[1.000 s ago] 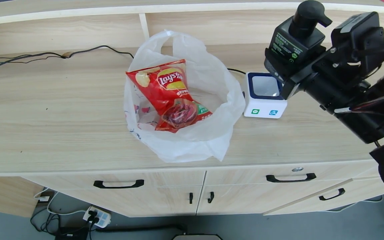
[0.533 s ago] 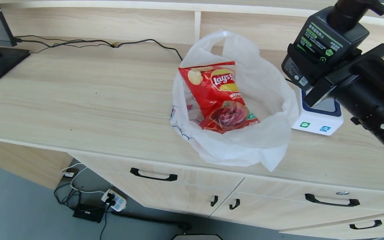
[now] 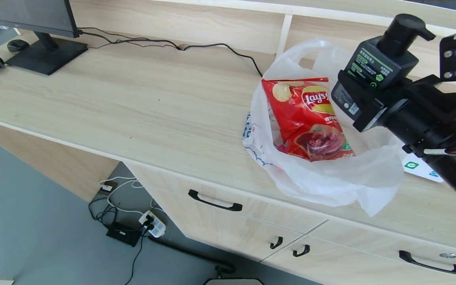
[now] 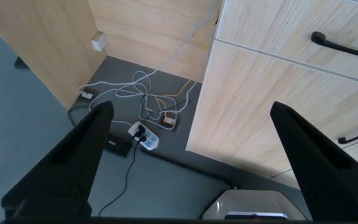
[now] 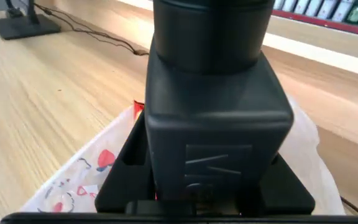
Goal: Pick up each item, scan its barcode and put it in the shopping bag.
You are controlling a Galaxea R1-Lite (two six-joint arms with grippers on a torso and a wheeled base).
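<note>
Tutor: Carried across from above the scanner [image 3: 422,169], the pump bottle [image 3: 374,73] is now held over the shopping bag [image 3: 331,184], just above the chip packet [image 3: 305,118] already lodged inside. The camera has also been swung, so the apparent shift of the counter [image 3: 152,103] is to be discounted. How is the step best done?

Student: Placement is judged to be in hand. The bottle should be lowered into the open pocket beside the chip packet and let go only once it is deep in the bag, so that the thin film is not snagged and the bottle is not toppled.

Tutor: And the arms?

Student: The right arm is extended across the counter. The right gripper [image 3: 364,113] is seen with its fingers clamped on the bottle's lower body, pump head uppermost. The left gripper [image 4: 191,111] is hung low beside the cabinet, above the floor, with its fingers spread apart and nothing held.
</note>
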